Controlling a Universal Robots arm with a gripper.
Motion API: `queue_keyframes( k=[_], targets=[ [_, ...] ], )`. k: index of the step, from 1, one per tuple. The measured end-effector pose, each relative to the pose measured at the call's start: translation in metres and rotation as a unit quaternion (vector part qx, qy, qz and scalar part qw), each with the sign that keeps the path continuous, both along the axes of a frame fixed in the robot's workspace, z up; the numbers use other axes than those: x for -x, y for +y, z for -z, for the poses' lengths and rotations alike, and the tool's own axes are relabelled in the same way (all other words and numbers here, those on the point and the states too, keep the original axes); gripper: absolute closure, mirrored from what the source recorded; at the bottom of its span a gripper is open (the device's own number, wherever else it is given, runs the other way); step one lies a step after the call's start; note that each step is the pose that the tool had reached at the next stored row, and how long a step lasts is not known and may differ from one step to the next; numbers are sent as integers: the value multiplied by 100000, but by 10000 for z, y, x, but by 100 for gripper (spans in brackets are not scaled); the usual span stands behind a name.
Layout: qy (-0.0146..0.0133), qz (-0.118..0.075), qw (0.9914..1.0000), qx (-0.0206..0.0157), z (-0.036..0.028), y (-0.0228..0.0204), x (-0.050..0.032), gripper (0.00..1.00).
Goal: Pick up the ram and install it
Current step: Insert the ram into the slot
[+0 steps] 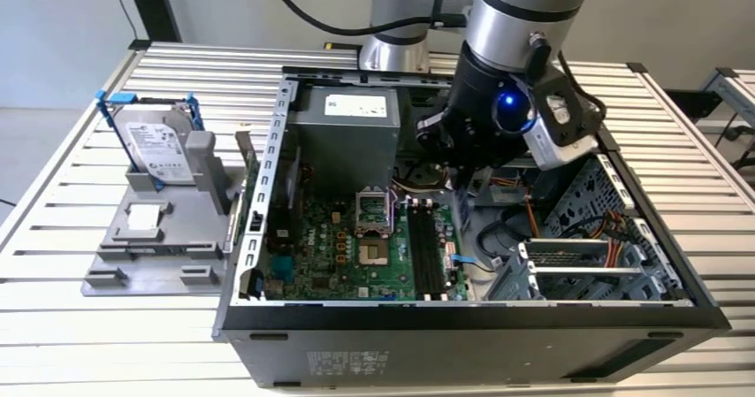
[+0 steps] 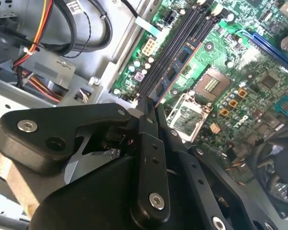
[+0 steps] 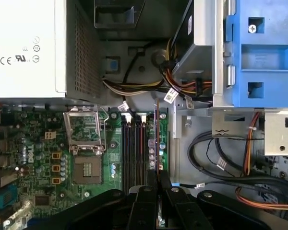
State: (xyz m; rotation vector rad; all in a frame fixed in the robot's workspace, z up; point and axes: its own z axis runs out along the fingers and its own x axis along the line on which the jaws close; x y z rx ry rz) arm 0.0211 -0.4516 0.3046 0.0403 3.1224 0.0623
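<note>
Ram [image 3: 157,139] insertion looks to be the step in hand: open PC case [image 1: 472,326] on bench [image 1: 48,344], motherboard [image 3: 115,143] inside, stick edge-on along the memory slots [image 3: 132,153], fingers [image 3: 143,211] clamped on its end. Calls for stick square w/ slot, straight press. Whether it's seated yet is hidden.

Motherboard [image 3: 114,141] green; ram [image 3: 157,134] blue with black chips; end effector [image 3: 158,178] black (matte); drive bracket [image 3: 259,52] blue.
</note>
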Motion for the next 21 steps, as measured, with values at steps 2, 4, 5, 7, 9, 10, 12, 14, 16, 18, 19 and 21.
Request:
queue_keyframes(
  k=[2,4,5,7,9,10,12,14,16,18,19,21],
  targets=[
    [-1,-1,100000,1,36,0,0,100],
    [-1,7,100000,-2,74,0,1,100],
    [-1,3,100000,1,91,0,2,100],
    [2,9,100000,0,127,0,7,100],
    [0,1,100000,2,164,-8,14,100],
    [2,1,100000,10,181,-22,19,100],
    [-3,-3,100000,-4,219,-59,30,100],
    [-1,47,100000,-6,256,-84,40,100],
    [1,80,100000,5,293,-105,52,100],
    [-3,76,100000,3,329,-115,58,100],
    [0,70,100000,17,346,-119,60,100],
    [3,74,100000,54,383,-125,64,100]
  ],
)
